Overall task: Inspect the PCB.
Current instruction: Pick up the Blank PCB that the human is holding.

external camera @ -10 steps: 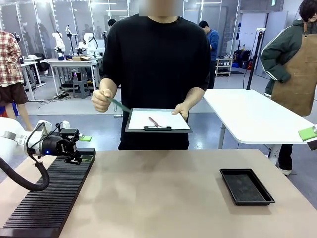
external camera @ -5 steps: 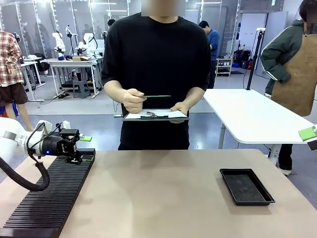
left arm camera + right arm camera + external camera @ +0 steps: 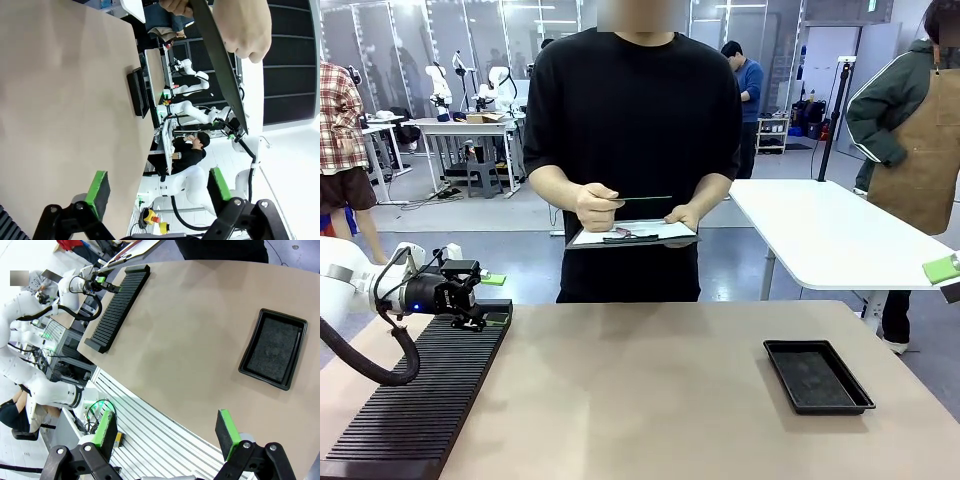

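Green PCB (image 3: 642,198) pinched level in a hand (image 3: 595,205), centre frame.
Left pincer (image 3: 495,299), right pincer (image 3: 167,432) gape empty; that thin pinch may slip.

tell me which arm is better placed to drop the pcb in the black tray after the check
Probably right: the black tray lies far right, and the open right gripper looks down on it. The open left gripper sits over the slotted rack, far left.

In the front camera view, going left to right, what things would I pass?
Black slotted rack → PCB, held up edge-on at the far side → black tray.
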### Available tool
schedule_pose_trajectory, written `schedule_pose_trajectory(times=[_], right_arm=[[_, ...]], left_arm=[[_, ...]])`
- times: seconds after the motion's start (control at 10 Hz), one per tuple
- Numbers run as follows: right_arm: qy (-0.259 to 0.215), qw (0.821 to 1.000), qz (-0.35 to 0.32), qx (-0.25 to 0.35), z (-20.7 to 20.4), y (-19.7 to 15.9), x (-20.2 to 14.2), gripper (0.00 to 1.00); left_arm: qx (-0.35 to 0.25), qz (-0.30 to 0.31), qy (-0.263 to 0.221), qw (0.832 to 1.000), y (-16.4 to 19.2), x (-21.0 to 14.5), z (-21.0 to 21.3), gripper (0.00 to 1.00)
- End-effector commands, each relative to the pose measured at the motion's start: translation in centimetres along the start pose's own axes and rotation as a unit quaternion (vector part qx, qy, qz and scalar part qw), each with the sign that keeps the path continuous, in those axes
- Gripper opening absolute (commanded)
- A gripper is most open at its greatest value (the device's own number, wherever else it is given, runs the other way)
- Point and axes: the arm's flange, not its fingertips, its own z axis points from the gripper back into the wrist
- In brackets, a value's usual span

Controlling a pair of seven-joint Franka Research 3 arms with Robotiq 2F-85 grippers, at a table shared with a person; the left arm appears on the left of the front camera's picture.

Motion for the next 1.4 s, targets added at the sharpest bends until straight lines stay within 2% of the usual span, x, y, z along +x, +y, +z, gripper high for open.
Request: schedule_pose_trajectory(times=[0.0,0.2,0.4,0.5,0.7,0.9,1.1,1.3], right_arm=[[0.000,1.000,0.001,0.004,0.0,0.1,0.0,1.00],[0.000,1.000,0.001,0.004,0.0,0.1,0.0,1.00],[0.000,1.000,0.001,0.004,0.0,0.1,0.0,1.00],[0.000,1.000,0.001,0.004,0.0,0.1,0.0,1.00],[0.000,1.000,0.001,0.004,0.0,0.1,0.0,1.00],[0.000,1.000,0.001,0.004,0.0,0.1,0.0,1.00],[0.000,1.000,0.001,0.004,0.0,0.1,0.0,1.00],[0.000,1.000,0.001,0.004,0.0,0.1,0.0,1.00]], left_arm=[[0.001,-0.001,0.001,1.000,-0.1,0.0,-0.1,1.00],[0.000,0.000,0.000,1.000,0.0,0.0,0.0,1.00],[0.015,0.013,0.013,1.000,-2.7,0.2,1.1,1.00],[0.034,0.010,0.021,0.999,-5.6,-0.8,2.2,1.00],[0.048,0.018,0.028,0.998,-12.1,-4.5,6.3,1.00],[0.098,0.008,0.014,0.995,-17.8,-10.3,12.0,1.00],[0.113,-0.016,-0.001,0.993,-20.8,-15.4,16.0,1.00],[0.138,-0.029,-0.017,0.990,-21.8,-19.5,18.3,1.00]])
